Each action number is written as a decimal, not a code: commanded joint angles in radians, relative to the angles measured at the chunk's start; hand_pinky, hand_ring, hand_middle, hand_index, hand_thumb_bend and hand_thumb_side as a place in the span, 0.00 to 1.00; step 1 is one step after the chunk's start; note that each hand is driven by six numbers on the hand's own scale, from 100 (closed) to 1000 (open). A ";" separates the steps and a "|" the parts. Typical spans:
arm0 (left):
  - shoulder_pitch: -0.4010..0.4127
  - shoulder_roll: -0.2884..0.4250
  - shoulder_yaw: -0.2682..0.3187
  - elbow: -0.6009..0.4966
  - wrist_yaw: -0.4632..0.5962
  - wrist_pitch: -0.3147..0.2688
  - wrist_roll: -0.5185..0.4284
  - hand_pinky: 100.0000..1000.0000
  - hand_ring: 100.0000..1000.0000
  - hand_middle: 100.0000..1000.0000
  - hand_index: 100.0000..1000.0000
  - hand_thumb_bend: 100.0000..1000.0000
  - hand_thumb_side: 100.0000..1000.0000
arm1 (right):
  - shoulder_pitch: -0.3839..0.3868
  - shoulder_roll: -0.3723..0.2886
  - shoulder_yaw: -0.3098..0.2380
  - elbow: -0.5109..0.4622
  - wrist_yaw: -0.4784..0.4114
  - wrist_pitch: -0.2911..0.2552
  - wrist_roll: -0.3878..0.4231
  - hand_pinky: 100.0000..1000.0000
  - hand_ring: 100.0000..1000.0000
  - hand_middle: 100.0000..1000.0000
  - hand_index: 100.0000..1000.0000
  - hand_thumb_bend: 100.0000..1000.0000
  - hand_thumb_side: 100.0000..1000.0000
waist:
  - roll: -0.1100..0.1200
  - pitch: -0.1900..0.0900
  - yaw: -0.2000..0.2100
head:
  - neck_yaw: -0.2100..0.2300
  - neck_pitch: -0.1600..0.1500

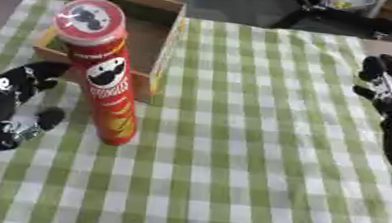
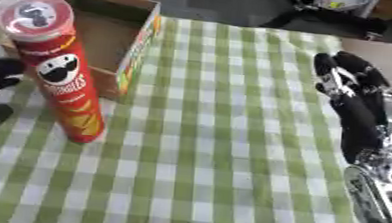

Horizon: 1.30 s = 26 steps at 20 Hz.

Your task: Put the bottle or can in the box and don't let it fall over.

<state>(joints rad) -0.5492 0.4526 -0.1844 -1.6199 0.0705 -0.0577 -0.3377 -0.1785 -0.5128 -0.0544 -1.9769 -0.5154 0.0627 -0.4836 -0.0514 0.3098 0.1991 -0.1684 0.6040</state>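
Note:
A tall red Pringles can point(image 1: 106, 71) stands upright on the green-and-white checked tablecloth point(image 1: 249, 153), just in front of an open cardboard box point(image 1: 166, 36) at the far left. My left hand point(image 1: 11, 104) is to the left of the can, open, with fingers and thumb spread towards it and a small gap between them and the can. My right hand point(image 2: 358, 103) hovers over the right edge of the tablecloth, open, fingers pointing away, holding nothing.
The box is empty inside as far as I see. A black chair base point(image 2: 330, 16) stands beyond the table's far edge. The tablecloth's right edge runs close by my right arm.

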 commanded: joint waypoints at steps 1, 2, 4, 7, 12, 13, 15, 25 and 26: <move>-0.027 0.002 -0.003 0.000 -0.014 -0.002 0.005 1.00 1.00 0.89 0.91 0.41 0.43 | -0.012 -0.012 -0.003 -0.023 -0.008 -0.001 0.005 0.69 0.74 0.73 0.70 0.46 0.23 | 0.003 -0.011 -0.002 | 0.005 -0.013; -0.031 -0.002 -0.004 0.003 -0.017 -0.002 0.005 1.00 1.00 0.89 0.91 0.41 0.43 | -0.013 -0.012 -0.002 -0.023 -0.008 -0.001 0.005 0.69 0.74 0.73 0.70 0.46 0.23 | 0.003 -0.011 -0.002 | 0.005 -0.014; -0.037 -0.007 -0.007 0.008 -0.024 -0.003 0.004 1.00 1.00 0.89 0.92 0.41 0.43 | -0.014 -0.011 -0.002 -0.022 -0.009 0.000 0.006 0.69 0.74 0.73 0.70 0.46 0.23 | 0.003 -0.010 -0.003 | 0.006 -0.014; -0.047 -0.014 -0.011 0.016 -0.042 -0.007 0.001 1.00 1.00 0.90 0.92 0.42 0.44 | -0.015 -0.010 -0.001 -0.021 -0.011 0.000 0.007 0.69 0.74 0.73 0.70 0.46 0.22 | 0.003 -0.009 -0.004 | 0.008 -0.015; -0.062 -0.030 -0.012 0.028 -0.066 -0.014 0.002 1.00 1.00 0.89 0.91 0.44 0.44 | -0.018 -0.008 0.000 -0.020 -0.014 0.000 0.010 0.70 0.74 0.73 0.70 0.46 0.22 | 0.003 -0.007 -0.005 | 0.009 -0.016; -0.064 -0.031 -0.011 0.029 -0.073 -0.015 0.004 1.00 1.00 0.89 0.91 0.45 0.44 | -0.018 -0.008 0.000 -0.020 -0.014 0.000 0.011 0.70 0.74 0.73 0.70 0.46 0.22 | 0.003 -0.006 -0.006 | 0.009 -0.017; -0.067 -0.034 -0.009 0.031 -0.088 -0.014 0.015 1.00 1.00 0.89 0.91 0.45 0.44 | -0.018 -0.007 0.000 -0.019 -0.015 0.000 0.011 0.70 0.74 0.73 0.70 0.46 0.22 | 0.003 -0.005 -0.006 | 0.010 -0.017; -0.070 -0.038 -0.008 0.041 -0.145 -0.012 0.058 1.00 1.00 0.90 0.92 0.50 0.55 | -0.020 -0.005 0.002 -0.019 -0.017 0.000 0.016 0.70 0.74 0.73 0.71 0.46 0.22 | 0.001 -0.005 -0.006 | 0.013 -0.018; -0.071 -0.039 -0.009 0.042 -0.147 -0.015 0.053 1.00 1.00 0.91 0.93 0.50 0.56 | -0.020 -0.005 0.002 -0.019 -0.018 0.000 0.017 0.70 0.74 0.73 0.71 0.46 0.22 | 0.001 -0.004 -0.006 | 0.013 -0.019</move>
<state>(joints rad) -0.6009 0.4034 -0.1997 -1.5657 -0.0694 -0.0656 -0.2842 -0.1904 -0.5044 -0.0484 -1.9769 -0.5243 0.0655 -0.4709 -0.0523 0.3211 0.1937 -0.1594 0.5963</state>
